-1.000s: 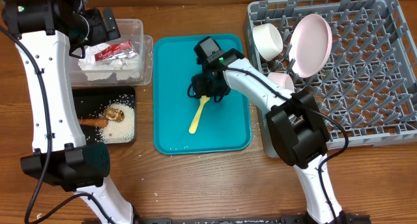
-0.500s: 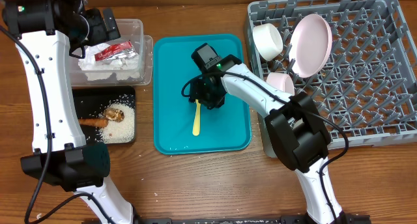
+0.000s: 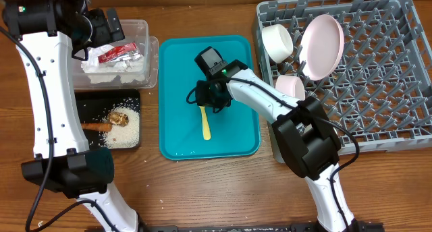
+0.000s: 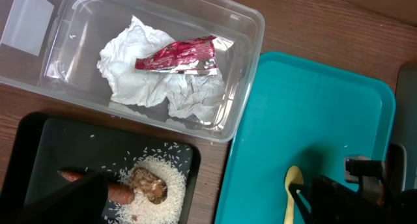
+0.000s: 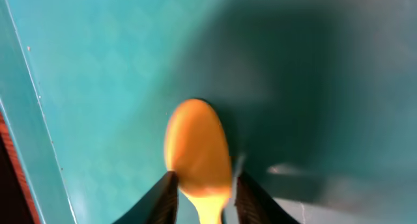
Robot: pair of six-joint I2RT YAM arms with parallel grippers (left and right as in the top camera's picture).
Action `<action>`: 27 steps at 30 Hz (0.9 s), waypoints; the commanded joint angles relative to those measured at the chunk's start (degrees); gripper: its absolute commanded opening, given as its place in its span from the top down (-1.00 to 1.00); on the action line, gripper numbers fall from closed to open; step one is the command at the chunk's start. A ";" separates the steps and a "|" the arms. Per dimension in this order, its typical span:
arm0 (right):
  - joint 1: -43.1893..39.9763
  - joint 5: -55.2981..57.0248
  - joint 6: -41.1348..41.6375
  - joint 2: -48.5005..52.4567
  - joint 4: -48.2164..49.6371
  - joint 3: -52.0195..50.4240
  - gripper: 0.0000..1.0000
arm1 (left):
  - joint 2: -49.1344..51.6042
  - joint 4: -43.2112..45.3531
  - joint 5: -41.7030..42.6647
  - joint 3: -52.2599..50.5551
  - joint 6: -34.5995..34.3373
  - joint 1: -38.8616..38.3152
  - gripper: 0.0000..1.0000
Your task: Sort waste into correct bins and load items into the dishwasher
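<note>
A pale yellow spoon (image 3: 206,123) lies on the teal tray (image 3: 236,134), handle toward the front. My right gripper (image 3: 208,100) is down over its bowl end. In the right wrist view its fingers (image 5: 163,195) are closing on the spoon (image 5: 197,152) from both sides where the bowl meets the handle. My left gripper (image 3: 108,26) hangs open above the clear tub (image 3: 152,56), which holds a white napkin (image 4: 156,87) and a red wrapper (image 4: 176,55). The black tray (image 3: 91,100) holds rice (image 3: 128,131), a carrot (image 3: 94,126) and brown scraps (image 3: 120,115).
The grey dish rack (image 3: 378,110) fills the right side. A pale pink plate (image 3: 321,46) stands in it, with a white cup (image 3: 277,42) and a bowl (image 3: 291,85) beside it. The right arm reaches across the teal tray from the front right.
The right gripper has shifted slightly left and its jaws have narrowed round the spoon. The spoon has swung from a slant to straight. The left arm has not moved.
</note>
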 commanded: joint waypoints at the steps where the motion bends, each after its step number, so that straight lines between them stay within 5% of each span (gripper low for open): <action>1: 1.29 2.40 -2.99 2.67 0.33 -2.49 0.45 | 0.09 0.07 -0.20 -0.09 -0.13 0.31 -1.00; 14: 1.99 2.05 -3.78 2.56 -1.77 -1.20 0.92 | 0.09 0.07 -0.20 -0.09 -0.13 0.31 -0.99; 23: -3.04 10.08 -4.09 -10.58 -21.31 14.29 0.92 | 0.09 0.07 -0.20 -0.09 -0.13 0.31 -1.00; 27: -8.20 22.32 5.77 -20.59 -30.71 17.88 0.92 | 0.09 0.07 -0.20 -0.09 -0.13 0.31 -0.99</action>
